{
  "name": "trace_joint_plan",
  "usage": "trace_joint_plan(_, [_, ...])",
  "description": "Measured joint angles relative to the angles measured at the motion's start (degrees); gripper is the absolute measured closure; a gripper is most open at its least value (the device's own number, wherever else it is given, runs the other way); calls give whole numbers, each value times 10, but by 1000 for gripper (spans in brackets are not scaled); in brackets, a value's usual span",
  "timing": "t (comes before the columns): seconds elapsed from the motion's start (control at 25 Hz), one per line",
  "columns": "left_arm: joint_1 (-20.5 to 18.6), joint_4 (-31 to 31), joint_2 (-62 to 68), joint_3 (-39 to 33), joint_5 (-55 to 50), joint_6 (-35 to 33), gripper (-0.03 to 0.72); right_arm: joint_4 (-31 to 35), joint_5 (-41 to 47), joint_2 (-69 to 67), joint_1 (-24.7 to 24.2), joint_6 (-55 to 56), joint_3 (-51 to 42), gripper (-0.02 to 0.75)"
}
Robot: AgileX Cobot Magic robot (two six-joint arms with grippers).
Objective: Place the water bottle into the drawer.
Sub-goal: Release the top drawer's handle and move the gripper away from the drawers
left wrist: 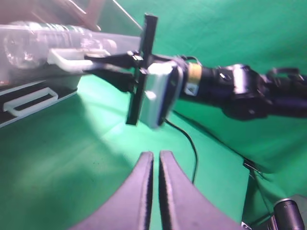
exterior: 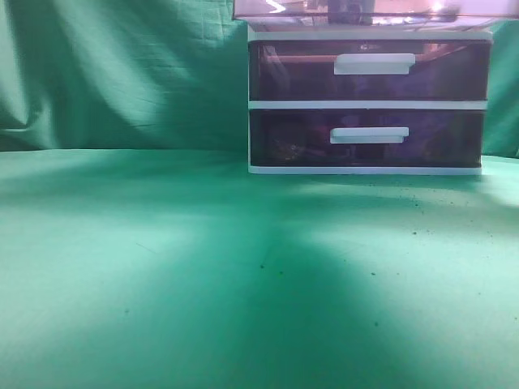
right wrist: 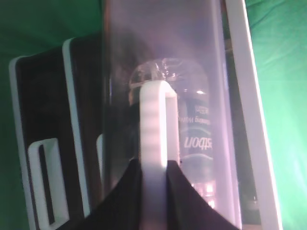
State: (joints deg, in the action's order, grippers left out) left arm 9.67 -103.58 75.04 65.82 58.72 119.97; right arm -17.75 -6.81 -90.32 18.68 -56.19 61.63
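Observation:
The drawer [exterior: 365, 10] is the top one of the white-framed unit and shows only at the upper edge of the exterior view, standing out past the drawers below. In the right wrist view the clear water bottle [right wrist: 192, 105] lies inside the drawer [right wrist: 218, 72], seen through its translucent front. My right gripper [right wrist: 153, 165] is shut on the drawer's white bar handle [right wrist: 153, 120]. The left wrist view shows that gripper [left wrist: 103, 64] on the handle [left wrist: 72, 56], with the bottle [left wrist: 24, 45] behind it. My left gripper [left wrist: 156, 154] is shut and empty above the green cloth, away from the unit.
Two lower dark drawers [exterior: 369, 71] [exterior: 365, 138] with white handles are closed. The unit stands on a green cloth [exterior: 203, 267] with a green backdrop behind. The right arm [left wrist: 240, 88] stretches across the left wrist view, and a black cable [left wrist: 189, 143] hangs below it.

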Motion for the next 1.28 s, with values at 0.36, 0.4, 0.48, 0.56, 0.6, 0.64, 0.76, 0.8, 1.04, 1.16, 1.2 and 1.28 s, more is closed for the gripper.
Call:
trace_joint_plan(0.36, [0, 0, -182, -136, -19, -17, 688, -90, -18, -91, -52, 9, 105, 637])
trace_joint_plan(0.4, [0, 0, -196, -144, -19, -18, 688, -114, -27, -101, -60, 13, 114, 637])
trace_joint_plan(0.48, [0, 0, -215, -153, -21, -21, 688, -156, -48, -117, -70, 20, 125, 637])
trace_joint_plan(0.56, [0, 0, -222, -161, -22, -24, 688, -180, -67, -134, -83, 28, 138, 637])
trace_joint_plan(0.6, [0, 0, -223, -164, -22, -25, 688, -187, -80, -138, -87, 29, 140, 637])
trace_joint_plan(0.64, [0, 0, -223, -165, -24, -25, 688, -192, -89, -141, -88, 31, 140, 637])
trace_joint_plan(0.76, [0, 0, -223, -169, -28, -25, 688, -202, -110, -149, -94, 34, 142, 637])
trace_joint_plan(0.8, [0, 0, -223, -169, -28, -25, 688, -205, -116, -149, -95, 35, 142, 637])
trace_joint_plan(1.04, [0, 0, -223, -169, -28, -25, 688, -238, -146, -154, -107, 37, 142, 637])
trace_joint_plan(1.16, [0, 0, -223, -169, -27, -26, 688, -270, -166, -156, -121, 58, 143, 637])
trace_joint_plan(1.2, [0, 0, -223, -169, -27, -26, 688, -284, -176, -156, -126, 72, 143, 637])
trace_joint_plan(1.28, [0, 0, -223, -169, -27, -26, 688, -325, -197, -158, -141, 105, 143, 637])
